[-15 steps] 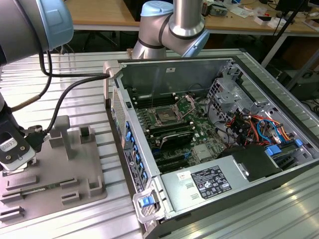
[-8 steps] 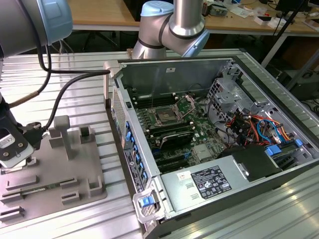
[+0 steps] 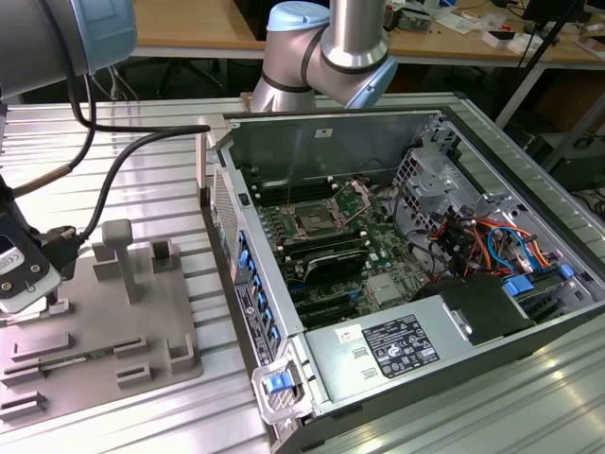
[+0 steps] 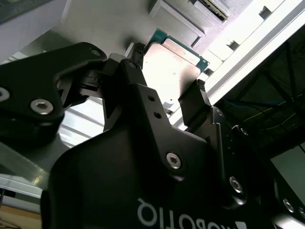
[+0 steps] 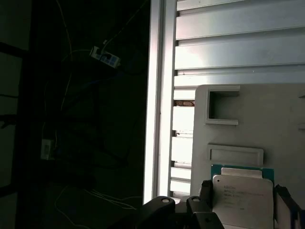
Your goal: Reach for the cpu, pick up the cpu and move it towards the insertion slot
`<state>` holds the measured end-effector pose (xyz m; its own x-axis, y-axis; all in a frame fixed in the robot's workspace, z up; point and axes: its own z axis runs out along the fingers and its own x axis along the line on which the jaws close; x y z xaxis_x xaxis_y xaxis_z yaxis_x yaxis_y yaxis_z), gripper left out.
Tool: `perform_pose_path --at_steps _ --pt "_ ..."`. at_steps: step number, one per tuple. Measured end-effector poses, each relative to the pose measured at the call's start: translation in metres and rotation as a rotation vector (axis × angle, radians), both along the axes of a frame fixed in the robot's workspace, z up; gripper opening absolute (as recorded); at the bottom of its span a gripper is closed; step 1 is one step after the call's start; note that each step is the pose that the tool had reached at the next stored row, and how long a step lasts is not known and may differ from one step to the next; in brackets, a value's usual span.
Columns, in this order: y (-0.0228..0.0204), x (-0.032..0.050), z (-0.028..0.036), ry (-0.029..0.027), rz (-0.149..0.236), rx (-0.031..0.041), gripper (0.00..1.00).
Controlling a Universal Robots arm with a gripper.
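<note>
The gripper is narrowed onto the cpu, over the grey tray on the table.
Its fingers press two opposite edges of the chip, well apart from the insertion slot inside the open computer case. The cpu looks light, rigid and slick-topped, with a delicate underside, so the thin side edges seem the safest place to hold it, with modest force.

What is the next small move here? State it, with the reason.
Probably lift the hand straight up a little: the cpu looks clamped between its fingers at the grey tray, and the insertion slot lies beyond the case wall, at the exterior view's right.
</note>
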<state>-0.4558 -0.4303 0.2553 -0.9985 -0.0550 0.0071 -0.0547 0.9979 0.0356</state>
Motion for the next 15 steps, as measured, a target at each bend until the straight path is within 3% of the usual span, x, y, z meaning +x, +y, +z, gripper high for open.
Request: perform_pose_path --at_steps 15 --pt "0.0000 0.0002 0.0070 0.0000 0.000 0.0000 0.55"
